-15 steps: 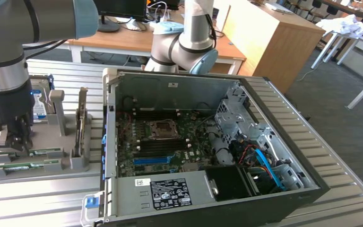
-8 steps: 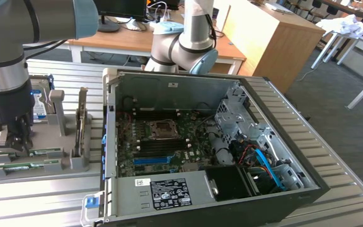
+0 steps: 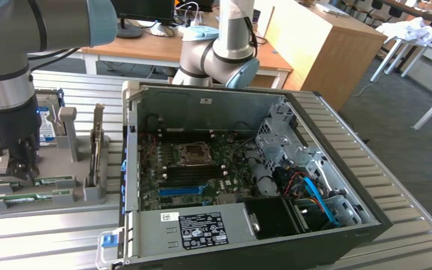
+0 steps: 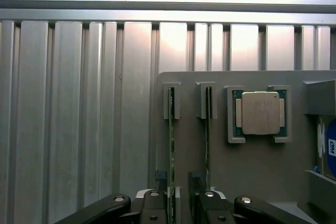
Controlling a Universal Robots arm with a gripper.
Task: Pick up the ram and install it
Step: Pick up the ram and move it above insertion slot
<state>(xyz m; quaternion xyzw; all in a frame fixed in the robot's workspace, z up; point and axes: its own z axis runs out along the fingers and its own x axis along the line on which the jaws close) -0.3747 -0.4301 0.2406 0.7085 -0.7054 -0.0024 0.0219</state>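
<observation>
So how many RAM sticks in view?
2, both standing on edge in the grey holder: the ram nearest the gripper, the second stick in the next slot. Others may hide inside the computer case.

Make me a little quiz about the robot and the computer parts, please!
1. True or false: the computer case lies with its side open.
2. Fill in: besides the ram, ___ more green stick stands in the gray holder.
3. Pick one: the gripper hangs over A) the gray holder, B) the computer case, C) a sink.

Key: 1 true; 2 one; 3 A.
</observation>
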